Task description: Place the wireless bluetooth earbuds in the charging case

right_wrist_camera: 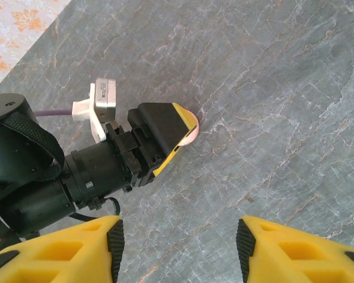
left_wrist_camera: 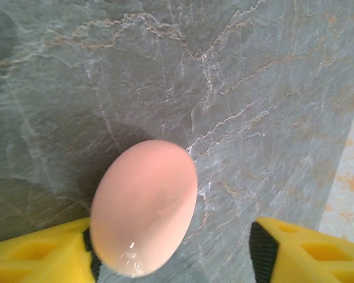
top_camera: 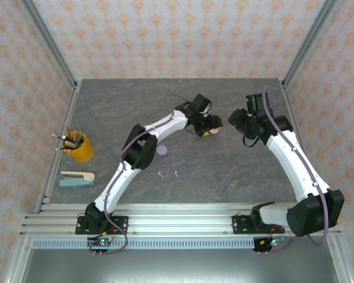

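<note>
The job looks partway through at best. In the wrist view of the left gripper point(left_wrist_camera: 174, 252), a closed pink charging case point(left_wrist_camera: 144, 206) lies on the grey stone-patterned table point(left_wrist_camera: 253, 88), low and left of centre in the frame. The gripper's yellow fingers stand spread around it: the left finger touches the case's edge and the right one is well clear, so nothing is pinched. Whether a pink pair sits inside that shut case I cannot tell.

From overhead, a round purple charging case point(top_camera: 161, 150) rests left of centre. Just below it in the frame one pale purple earbud point(top_camera: 160, 174) lies loose on the table, with the other purple earbud point(top_camera: 176, 173) beside it. That pair at least remains to be put in.

The right gripper point(right_wrist_camera: 178, 239) hangs with its fingers apart over bare table, holding nothing and facing the left one.
</note>
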